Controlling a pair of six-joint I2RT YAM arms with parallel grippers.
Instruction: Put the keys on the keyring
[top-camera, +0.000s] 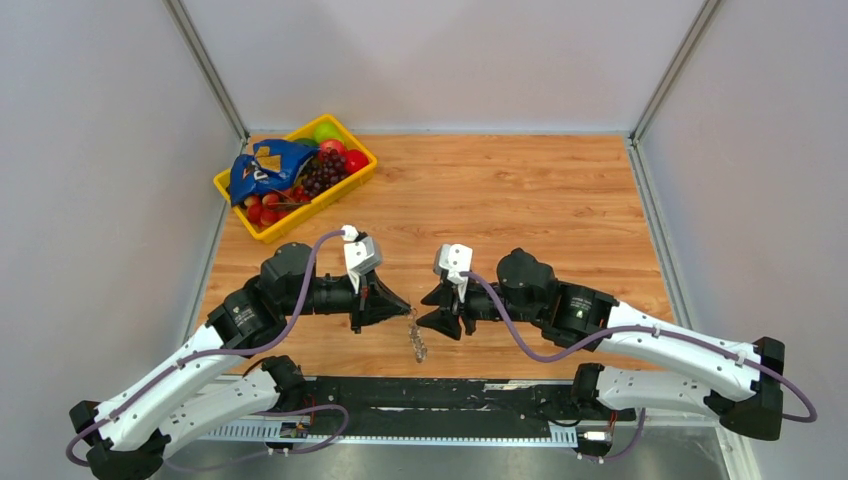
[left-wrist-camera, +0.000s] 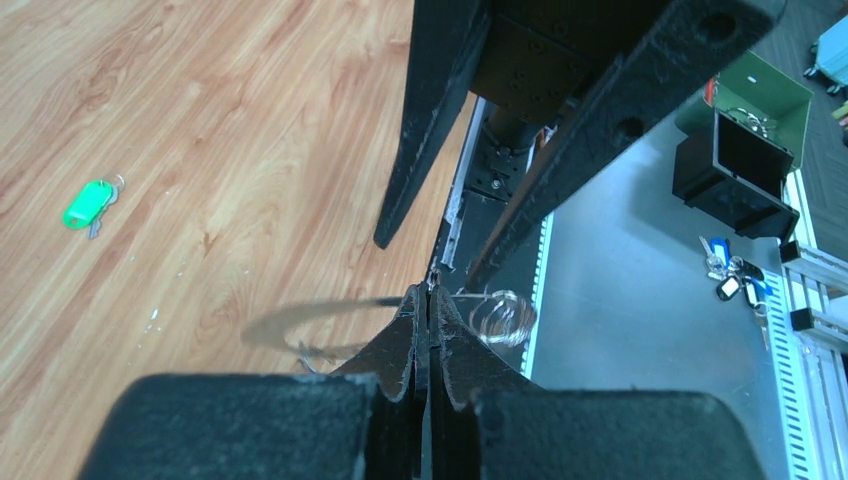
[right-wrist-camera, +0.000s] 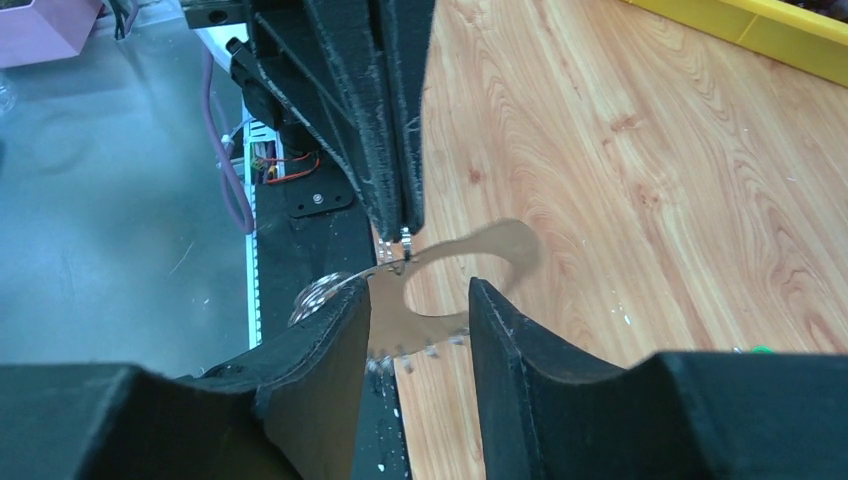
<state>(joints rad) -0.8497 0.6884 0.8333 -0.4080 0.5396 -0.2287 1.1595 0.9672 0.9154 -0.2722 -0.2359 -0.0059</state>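
The keyring (left-wrist-camera: 300, 322) is a flat grey loop with a silvery beaded edge and a small wire coil at one end. My left gripper (left-wrist-camera: 429, 292) is shut on its band and holds it above the table near the front edge. In the top view the ring (top-camera: 417, 338) hangs between the two grippers. My right gripper (right-wrist-camera: 418, 300) is open, tip to tip with the left (top-camera: 405, 308), and the band (right-wrist-camera: 480, 250) hangs just beyond its fingertips (right-wrist-camera: 335, 340). One small green key (left-wrist-camera: 88, 203) lies on the wood, apart from both grippers; only its edge shows in the right wrist view (right-wrist-camera: 762, 350).
A yellow fruit basket (top-camera: 232, 205) with a blue bag stands at the back left. The black base rail (top-camera: 450, 395) runs along the near table edge below the grippers. Off the table, on a metal surface, lie a bunch of keys (left-wrist-camera: 733, 275) and a green box (left-wrist-camera: 775, 85).
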